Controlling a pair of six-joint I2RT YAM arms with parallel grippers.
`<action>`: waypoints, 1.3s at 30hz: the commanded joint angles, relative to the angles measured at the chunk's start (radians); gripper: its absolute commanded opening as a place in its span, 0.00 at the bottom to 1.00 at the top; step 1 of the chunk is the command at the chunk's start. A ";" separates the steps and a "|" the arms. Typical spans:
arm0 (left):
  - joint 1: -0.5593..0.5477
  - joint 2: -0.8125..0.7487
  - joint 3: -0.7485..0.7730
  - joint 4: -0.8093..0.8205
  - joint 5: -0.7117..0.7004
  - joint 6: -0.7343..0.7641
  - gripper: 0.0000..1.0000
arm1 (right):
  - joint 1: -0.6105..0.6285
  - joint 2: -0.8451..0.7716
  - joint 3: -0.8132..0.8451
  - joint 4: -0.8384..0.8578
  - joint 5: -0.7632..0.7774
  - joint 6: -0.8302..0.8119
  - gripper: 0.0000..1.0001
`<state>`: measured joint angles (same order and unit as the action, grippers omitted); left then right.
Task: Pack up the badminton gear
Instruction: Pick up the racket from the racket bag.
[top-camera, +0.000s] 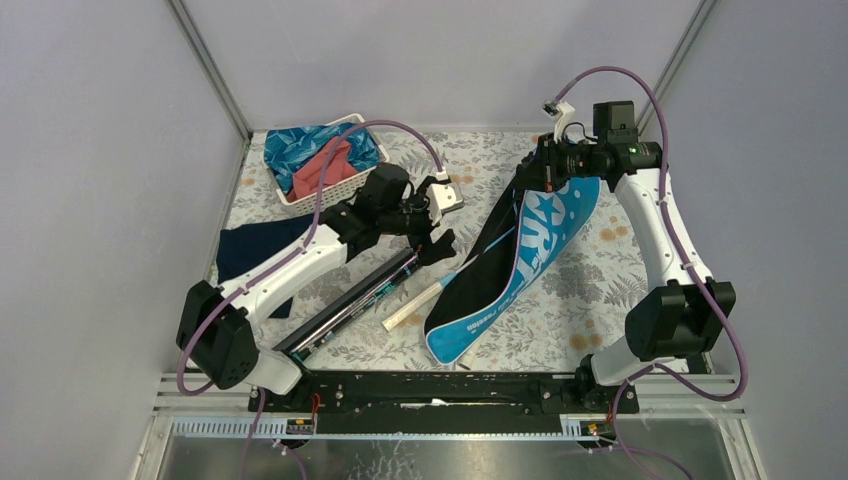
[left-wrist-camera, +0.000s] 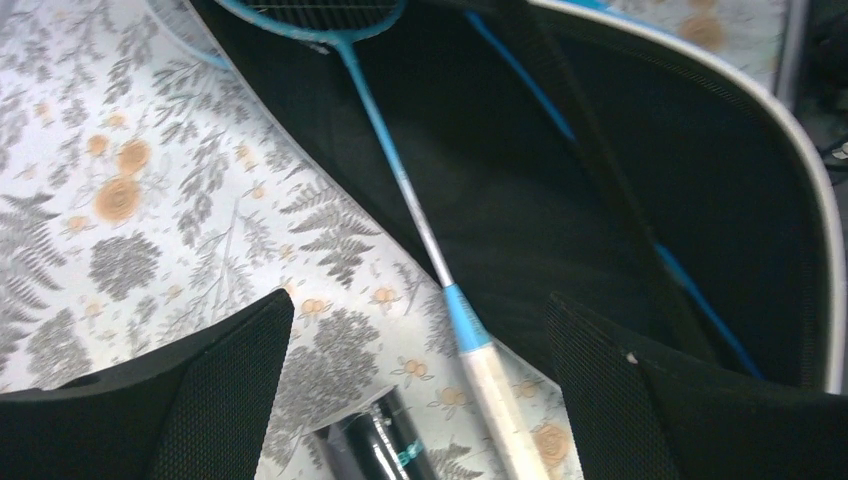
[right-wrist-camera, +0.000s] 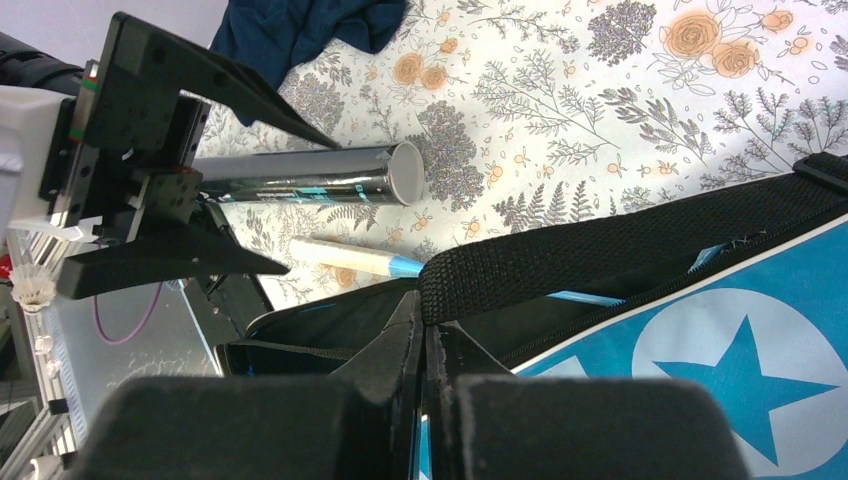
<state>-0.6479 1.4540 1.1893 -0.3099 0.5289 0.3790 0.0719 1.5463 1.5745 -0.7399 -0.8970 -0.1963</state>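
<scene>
Blue bag (top-camera: 545, 235) w/ racket handle (top-camera: 412, 304) beside black tube (top-camera: 350, 305)

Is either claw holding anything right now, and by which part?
The right gripper is shut on the blue bag, pinching its black strap at the open edge. The left gripper is open and holds nothing.

One long black tube (top-camera: 350, 300), one blue racket-shaped fabric bag (top-camera: 545, 240), one light-blue-framed, white-handled racket (left-wrist-camera: 490, 380) discernible, one white plastic basket (top-camera: 340, 182), one navy cloth (top-camera: 250, 245).
</scene>
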 joint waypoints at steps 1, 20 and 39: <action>0.000 0.031 0.051 -0.003 0.118 -0.110 0.99 | 0.006 -0.020 0.009 0.063 -0.014 0.015 0.00; -0.106 0.386 -0.021 0.247 -0.240 -0.148 0.91 | -0.036 -0.173 -0.101 -0.023 -0.076 -0.150 0.00; -0.123 0.413 0.068 0.150 -0.213 -0.145 0.13 | -0.056 -0.209 -0.139 -0.060 -0.002 -0.193 0.00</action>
<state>-0.7822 1.9366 1.2087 -0.1177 0.2749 0.2054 0.0254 1.3712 1.4197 -0.7845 -0.9161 -0.3634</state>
